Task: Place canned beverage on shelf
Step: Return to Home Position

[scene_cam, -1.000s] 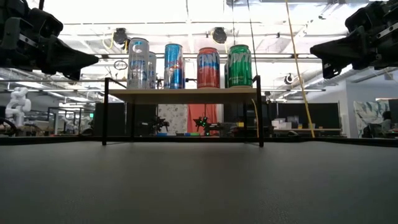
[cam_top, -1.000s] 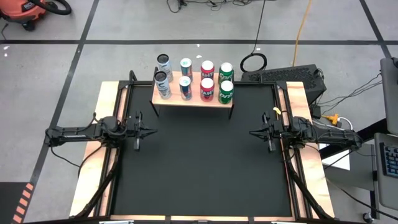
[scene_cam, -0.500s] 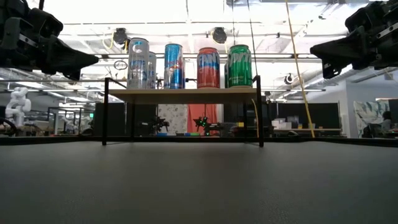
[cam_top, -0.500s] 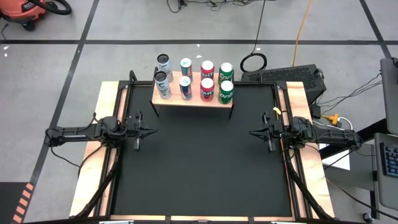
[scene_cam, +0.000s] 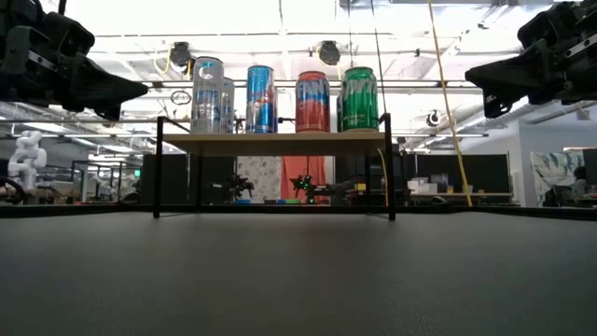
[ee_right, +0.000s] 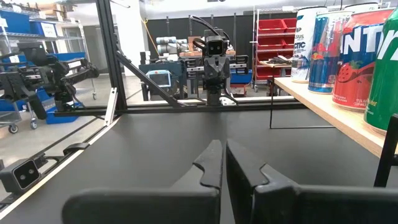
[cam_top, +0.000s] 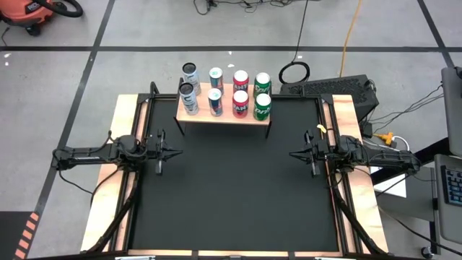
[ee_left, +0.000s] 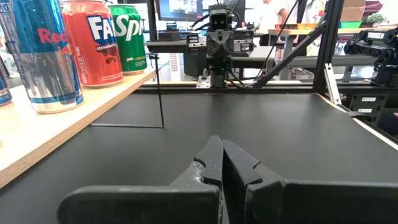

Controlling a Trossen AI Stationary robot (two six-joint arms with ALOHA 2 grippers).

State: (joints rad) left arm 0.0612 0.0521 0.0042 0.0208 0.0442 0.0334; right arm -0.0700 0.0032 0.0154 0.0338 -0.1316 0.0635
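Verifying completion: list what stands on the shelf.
Eight cans on the shelf, two rows of four: silver, blue, red, green pairs. From table height, the front row mostly hides the back.

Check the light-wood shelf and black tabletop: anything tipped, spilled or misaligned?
Nothing stands out. The light-wood shelf holds eight upright cans in matched pairs: silver cans, blue cans, red cans, green cans. The black tabletop shows no spill. Left gripper and right gripper rest shut at the sides.
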